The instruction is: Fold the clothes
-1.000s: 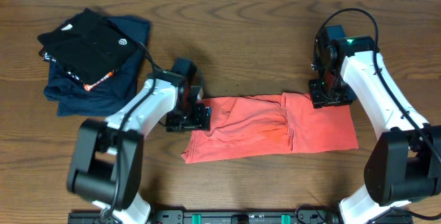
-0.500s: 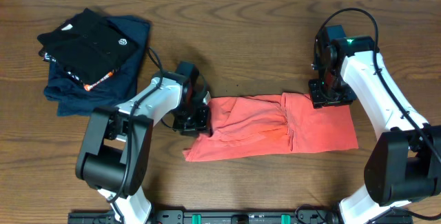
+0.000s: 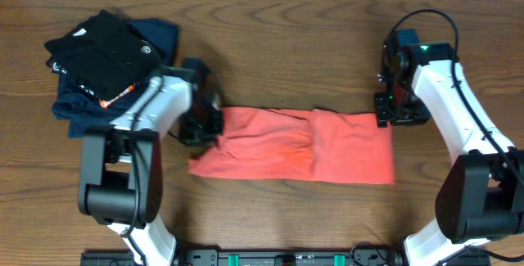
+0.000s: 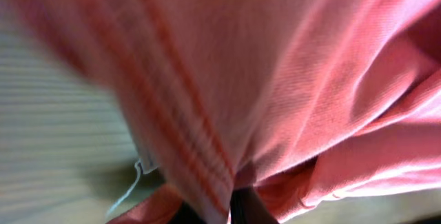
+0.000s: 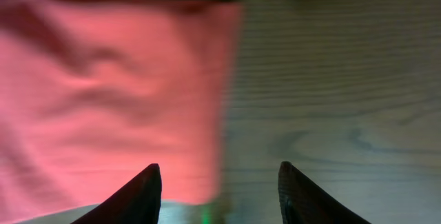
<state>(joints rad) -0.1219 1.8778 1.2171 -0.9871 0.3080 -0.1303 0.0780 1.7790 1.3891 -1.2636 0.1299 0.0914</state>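
Between left gripper (image 3: 205,127) fingers: T-shirt (image 3: 295,145) edge is pinched.
Ahead of right gripper (image 5: 218,179) fingers: T-shirt corner is seen; fingers are spread apart.

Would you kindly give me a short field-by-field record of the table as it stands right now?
T-shirt: coral-red, folded into a long strip, flat at table centre
left gripper: at strip's left end, seemingly shut on cloth
right gripper: open, at strip's right edge, holding nothing
side pile: black garment on navy garment, far left
surface: wooden table
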